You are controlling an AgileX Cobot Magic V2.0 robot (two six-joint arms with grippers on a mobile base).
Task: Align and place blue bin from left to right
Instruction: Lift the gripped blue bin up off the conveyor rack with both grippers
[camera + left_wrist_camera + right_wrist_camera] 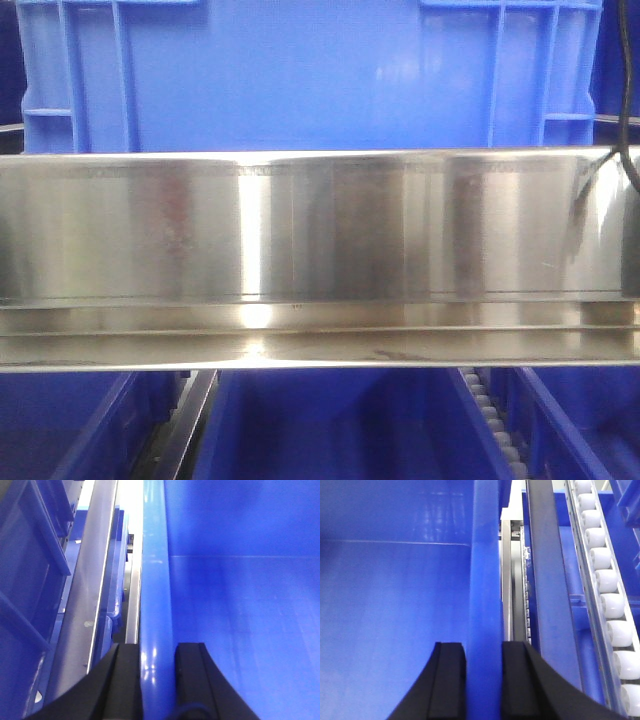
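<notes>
The blue bin (300, 75) fills the top of the front view, its smooth wall flanked by vertical ribs, standing behind a steel rail. In the left wrist view my left gripper (157, 652) is shut on the bin's left rim (154, 580), one black finger (127, 675) outside and one inside. The right wrist view shows my right gripper (484, 650) shut on the bin's right rim (485, 570), with one black finger (451, 680) inside the bin (390, 610) and the other outside. The bin's inside looks empty.
A shiny steel rail (320, 240) crosses the front view. Darker blue crates (330, 430) sit below it, with a roller strip (495, 420) between them. Another roller track (607, 595) runs to the right of the bin. A steel rail (87, 595) and a blue crate (25, 580) lie left of it.
</notes>
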